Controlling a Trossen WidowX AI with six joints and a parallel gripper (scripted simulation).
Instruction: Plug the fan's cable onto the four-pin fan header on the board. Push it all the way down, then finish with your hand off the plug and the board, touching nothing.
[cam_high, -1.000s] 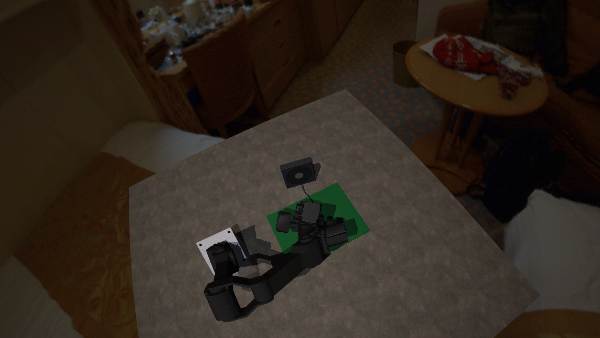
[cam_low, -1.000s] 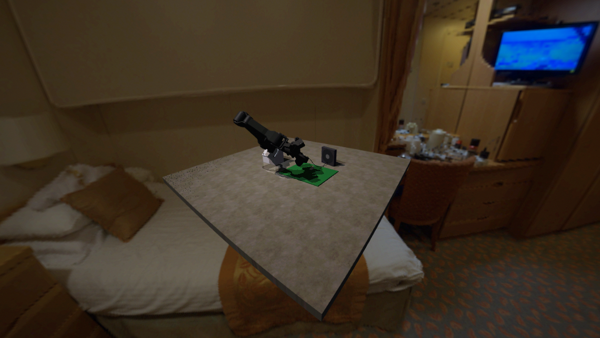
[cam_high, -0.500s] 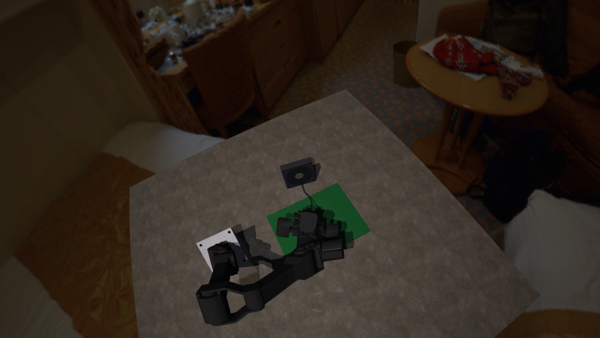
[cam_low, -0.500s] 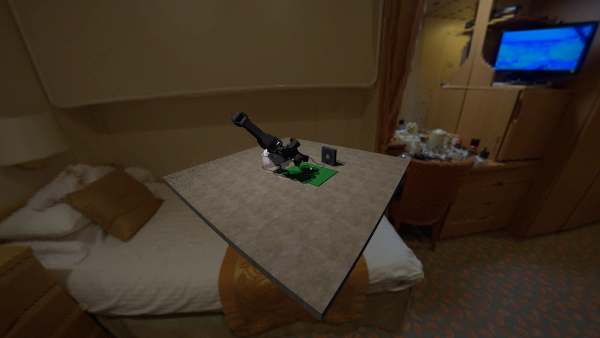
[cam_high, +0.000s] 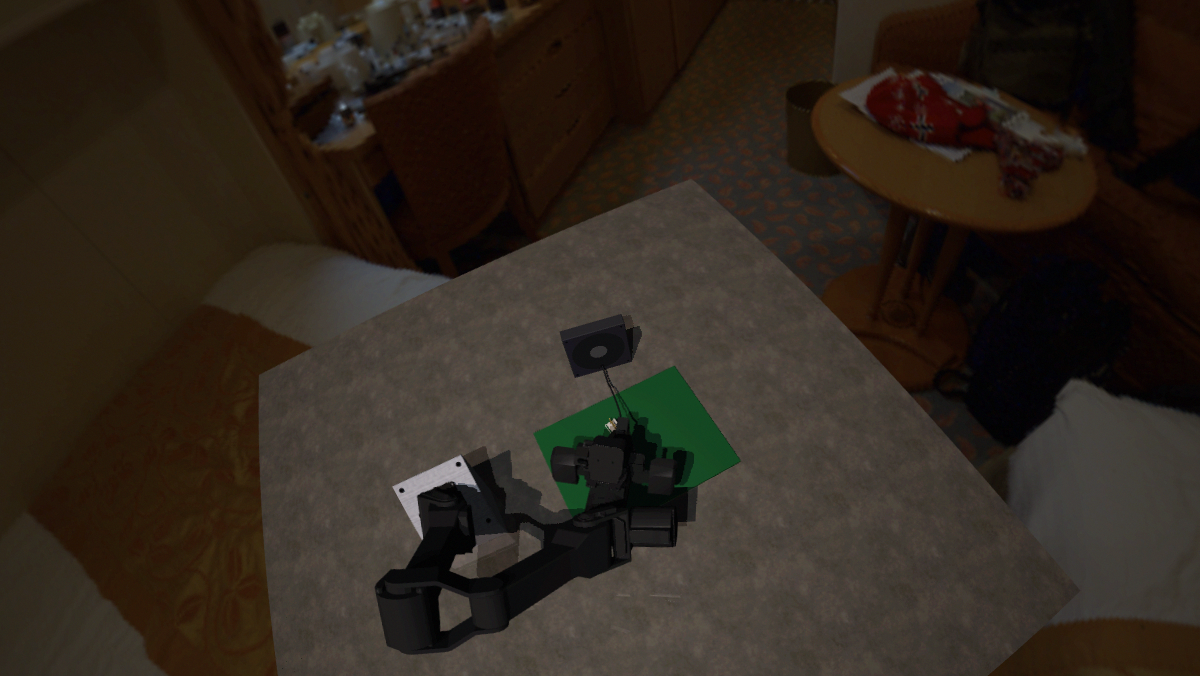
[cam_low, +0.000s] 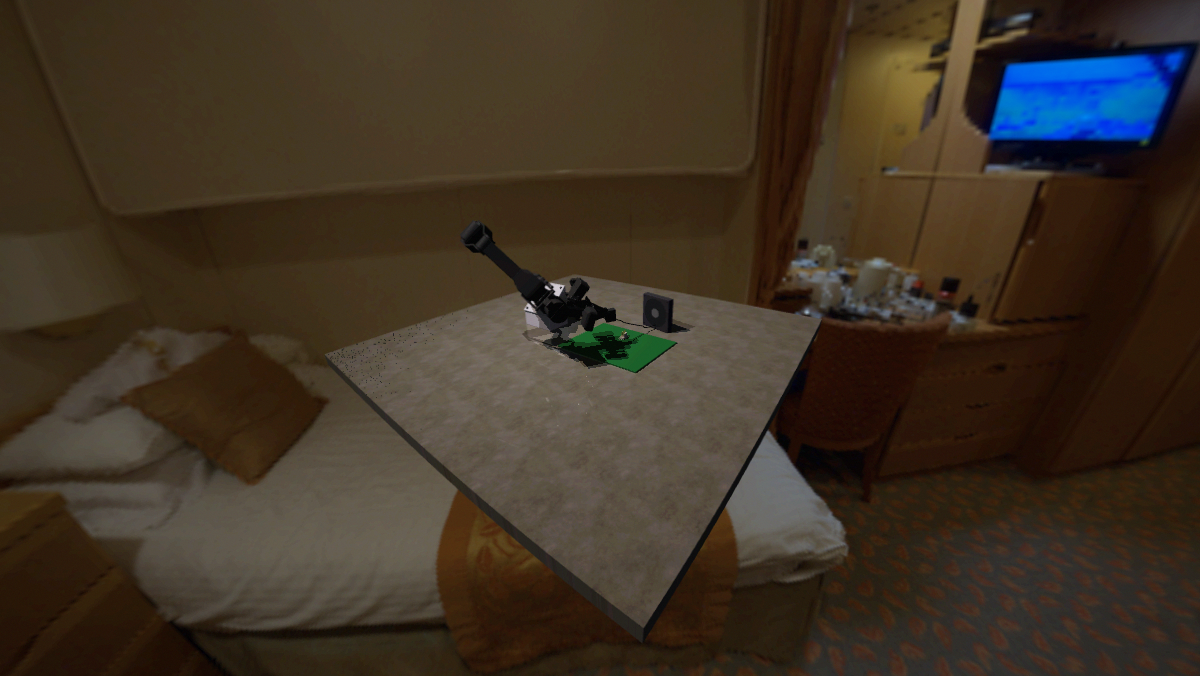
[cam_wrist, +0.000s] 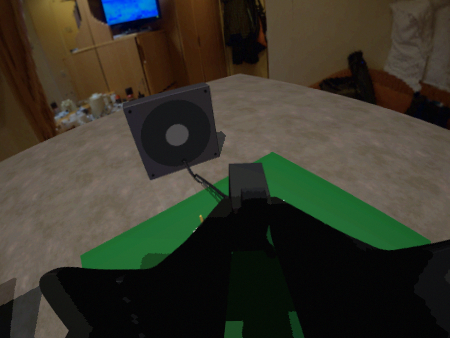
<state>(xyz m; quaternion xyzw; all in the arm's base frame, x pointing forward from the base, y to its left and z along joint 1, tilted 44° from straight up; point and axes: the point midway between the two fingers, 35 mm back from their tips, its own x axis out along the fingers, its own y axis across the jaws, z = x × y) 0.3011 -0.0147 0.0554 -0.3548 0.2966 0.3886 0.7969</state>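
My gripper is shut on the fan cable's dark plug, tilted well forward above the green board. The cable runs from the plug to the dark square fan, which stands behind the board. The small pale header shows beside the fingertips. In the wrist view, only a yellow pin shows, left of the plug; the fingers hide the rest. The plug appears apart from the header.
The arm's white base plate lies to the left of the board. The arm's links reach over the near side of the board and cast shadows on it. The grey table has its edges well beyond the board.
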